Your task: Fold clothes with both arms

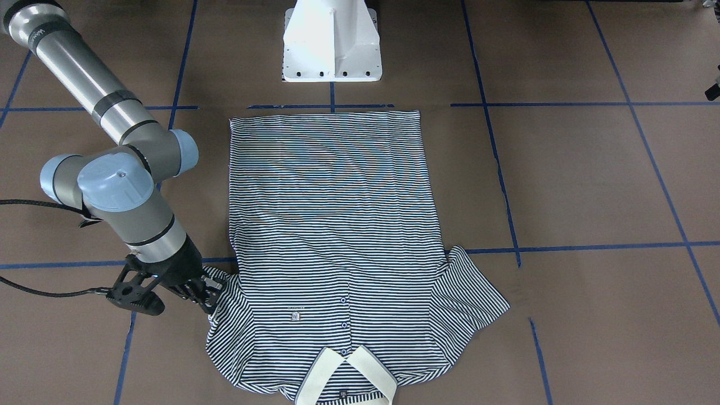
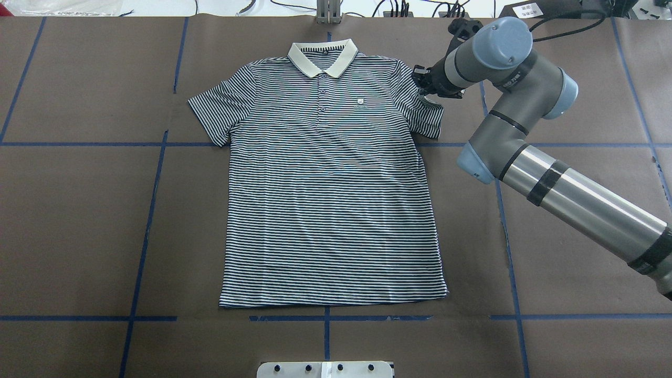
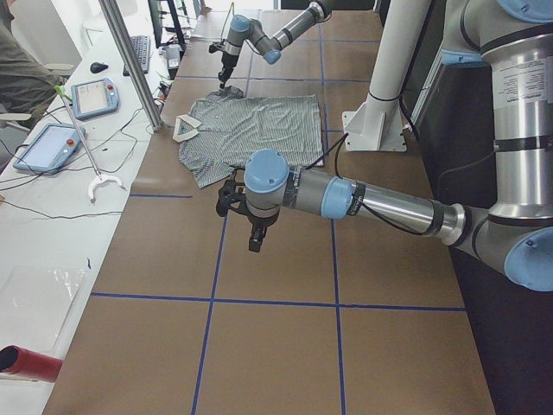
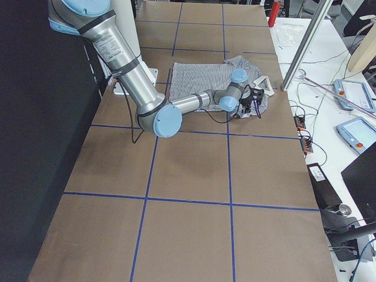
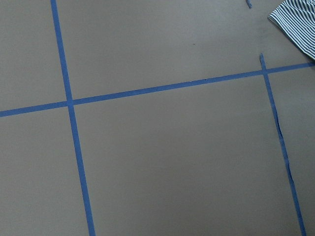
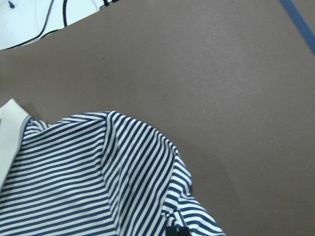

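The striped polo shirt (image 2: 331,199) lies flat and face up on the brown table, cream collar (image 2: 323,55) at the far side and hem toward the robot's base. My right gripper (image 2: 424,84) is at the outer edge of the shirt's right-hand sleeve (image 2: 422,110). In the front-facing view the gripper (image 1: 209,292) looks shut on the bunched sleeve (image 1: 225,315). The right wrist view shows the sleeve (image 6: 138,162) rucked up toward a dark fingertip (image 6: 173,231). My left gripper (image 3: 228,202) shows only in the exterior left view, over bare table short of the other sleeve (image 5: 298,29); it is open.
The white pedestal base (image 1: 332,42) stands behind the shirt's hem. Blue tape lines (image 2: 149,210) grid the table. A side bench with teach pendants (image 3: 95,95) and cables runs along the far edge, with a metal post (image 3: 134,65) near the collar.
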